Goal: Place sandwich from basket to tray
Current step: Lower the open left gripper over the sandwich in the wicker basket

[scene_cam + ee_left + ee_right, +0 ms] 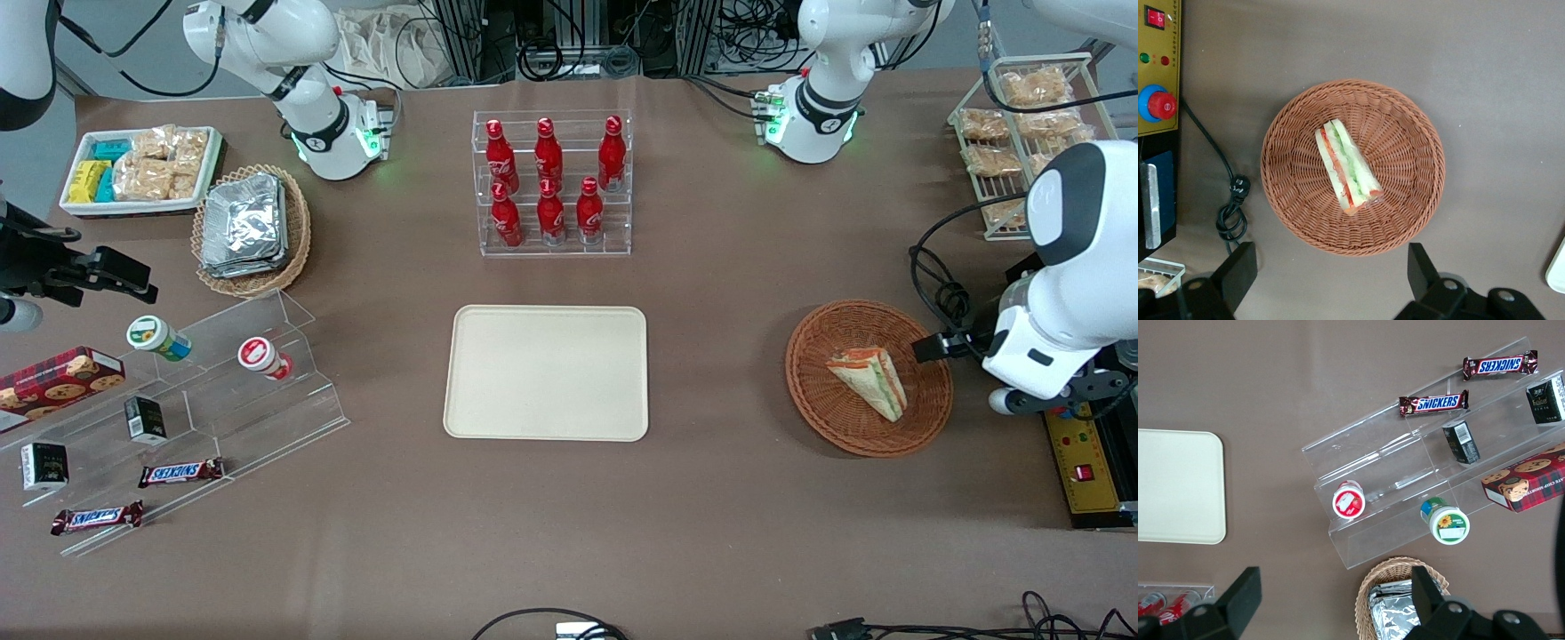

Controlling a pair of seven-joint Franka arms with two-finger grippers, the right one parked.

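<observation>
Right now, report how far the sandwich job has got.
Nothing is done yet. The sandwich lies in the basket, untouched, and the tray holds nothing. In hand: the left arm's pincer hangs open above the basket's edge, not touching anything. Left to do: lower, grip the sandwich, lift it out, carry it toward the middle of the table and set it on the tray.

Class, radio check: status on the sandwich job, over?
Left gripper open, above reddish-brown wicker basket. Wrapped triangular sandwich lies inside, ungrasped. Cream rectangular tray bare. Nothing obstructing.
</observation>
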